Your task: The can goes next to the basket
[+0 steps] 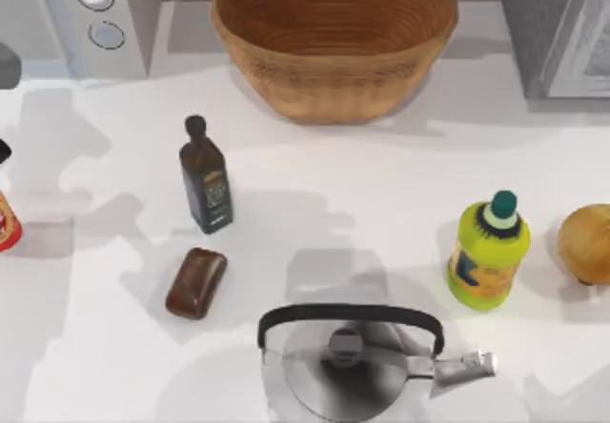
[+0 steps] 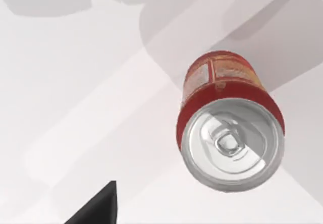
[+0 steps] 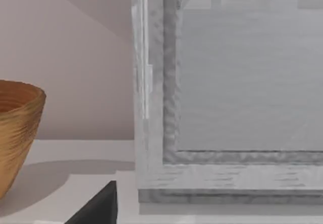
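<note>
1. One can (image 2: 229, 128), red and yellow-orange with a silver top, stands upright at the table's far left edge, well apart from the basket (image 1: 334, 47); its label cannot be read.
2. One dark bottle (image 1: 205, 180), one yellow-green bottle (image 1: 488, 251), one kettle (image 1: 348, 366).
3. Whether either gripper's fingers are spread or closed cannot be told.

White table (image 1: 362, 175). Far centre: basket (image 1: 334, 37). Left edge: can (image 1: 8, 223), upright. Left of centre: dark bottle (image 1: 205, 180), brown bar (image 1: 196, 283) just nearer. Near centre: steel kettle (image 1: 348, 366). Right: yellow-green bottle (image 1: 488, 251), brown round lump (image 1: 586, 242) at edge.
</note>
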